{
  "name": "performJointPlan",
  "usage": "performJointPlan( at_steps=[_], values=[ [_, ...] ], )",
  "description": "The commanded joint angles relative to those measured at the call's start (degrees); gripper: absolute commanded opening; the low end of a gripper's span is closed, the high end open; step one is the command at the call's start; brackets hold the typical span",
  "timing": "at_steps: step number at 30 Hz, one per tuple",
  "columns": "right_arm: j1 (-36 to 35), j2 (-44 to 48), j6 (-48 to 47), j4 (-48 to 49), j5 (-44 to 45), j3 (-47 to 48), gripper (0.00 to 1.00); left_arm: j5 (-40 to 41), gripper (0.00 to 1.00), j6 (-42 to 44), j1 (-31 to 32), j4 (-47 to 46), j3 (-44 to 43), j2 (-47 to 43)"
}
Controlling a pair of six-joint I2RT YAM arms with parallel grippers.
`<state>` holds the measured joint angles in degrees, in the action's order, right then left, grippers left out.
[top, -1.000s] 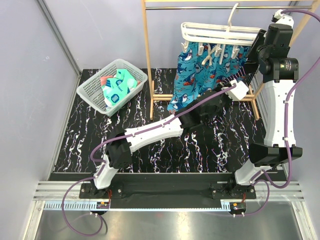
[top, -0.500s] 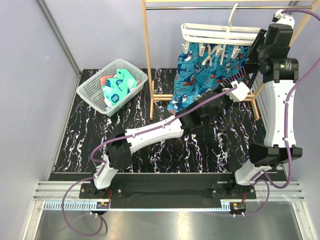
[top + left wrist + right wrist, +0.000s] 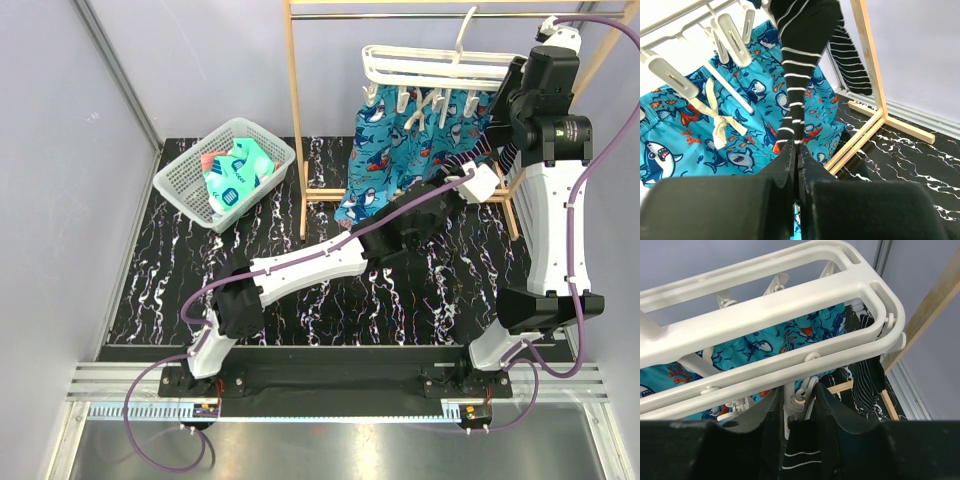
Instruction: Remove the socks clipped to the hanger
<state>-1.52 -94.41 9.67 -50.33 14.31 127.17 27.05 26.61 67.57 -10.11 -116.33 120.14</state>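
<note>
The white hanger hangs by its hook from the wooden rack. A black-and-white striped sock hangs from one of its clips. My left gripper is shut on that sock's lower end. My right gripper is up at the hanger's right end, its fingers pressed on either side of that clip, with the sock's top just under them. A second striped sock hangs at the hanger's corner. In the top view both grippers are hard to make out among the cloth.
Blue shark-print cloth hangs behind the sock, among several bare clips. The rack's wooden post and foot stand close on the right. A white mesh basket holding teal and coral socks sits at the back left.
The left arm has stayed where it was with the sock in its grip. The right wrist has risen a touch at the clip. Both grips are the same.
</note>
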Motion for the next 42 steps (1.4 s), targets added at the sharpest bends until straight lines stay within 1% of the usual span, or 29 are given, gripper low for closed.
performJointPlan(
  at_steps=[1,2,4,11,12,13,14,16,23,26,28,32,33,34,36,37,38,42],
  values=[
    [-0.6,1.7,-0.9,3.2,2.5,1.6,0.15,1.3,0.00,0.5,0.5,-4.0,-2.2,-0.4],
    [-0.7,1.8,-0.9,3.2,2.7,1.4,0.05,1.3,0.00,0.5,0.5,-4.0,-2.2,-0.5],
    [-0.8,2.0,-0.9,3.5,3.1,0.7,0.00,1.3,0.00,0.6,0.5,-4.2,-2.0,-0.6],
    [-0.8,2.3,-0.9,3.8,3.3,0.4,0.00,1.4,0.00,0.8,0.5,-4.5,-1.7,-0.7],
    [-0.7,2.3,-0.9,3.5,2.8,0.8,0.13,1.3,0.00,0.8,0.5,-4.5,-1.8,-0.7],
    [-0.8,2.1,-0.5,3.3,2.0,1.1,0.22,1.3,0.00,0.8,0.5,-4.5,-1.8,-0.7],
    [-0.8,2.1,-0.4,3.3,2.0,1.3,0.29,1.3,0.00,0.7,0.5,-4.5,-1.9,-0.6],
    [-0.8,2.4,-0.4,3.6,2.1,1.2,0.38,1.3,0.00,0.6,0.5,-4.4,-1.9,-0.6],
    [-0.9,2.2,-1.0,4.2,2.5,1.1,0.41,1.5,0.00,0.4,0.8,-4.7,-1.4,-1.0],
    [-0.9,2.0,-1.0,4.2,2.6,1.1,0.47,1.5,0.00,0.5,0.9,-4.7,-1.3,-1.0],
    [-1.1,2.2,-1.1,4.8,3.0,1.1,0.47,1.5,0.00,0.5,0.9,-4.7,-1.2,-1.0],
    [-1.2,2.3,-1.3,5.5,3.5,0.7,0.43,1.5,0.00,0.5,0.9,-4.9,-1.0,-1.2],
    [-1.2,2.4,-1.2,6.1,3.6,0.6,0.39,1.5,0.00,0.4,0.9,-4.9,-1.0,-1.2],
    [-1.3,2.4,-1.5,6.2,3.6,0.4,0.34,1.5,0.00,0.4,0.9,-4.9,-1.0,-1.1],
    [-1.4,2.4,-1.6,6.6,4.0,-0.1,0.16,1.6,0.00,0.4,1.0,-5.0,-0.8,-1.3],
    [-1.5,2.7,-1.8,6.6,4.4,-0.3,0.04,1.6,0.00,0.5,1.0,-5.1,-0.8,-1.2],
    [-1.4,3.0,-1.8,7.0,4.4,-1.2,0.00,1.7,0.00,0.5,1.0,-5.1,-0.7,-1.2],
    [-1.6,4.1,-1.9,8.1,4.6,-2.6,0.00,1.7,0.00,0.5,1.0,-5.3,-0.6,-1.4]
  ],
)
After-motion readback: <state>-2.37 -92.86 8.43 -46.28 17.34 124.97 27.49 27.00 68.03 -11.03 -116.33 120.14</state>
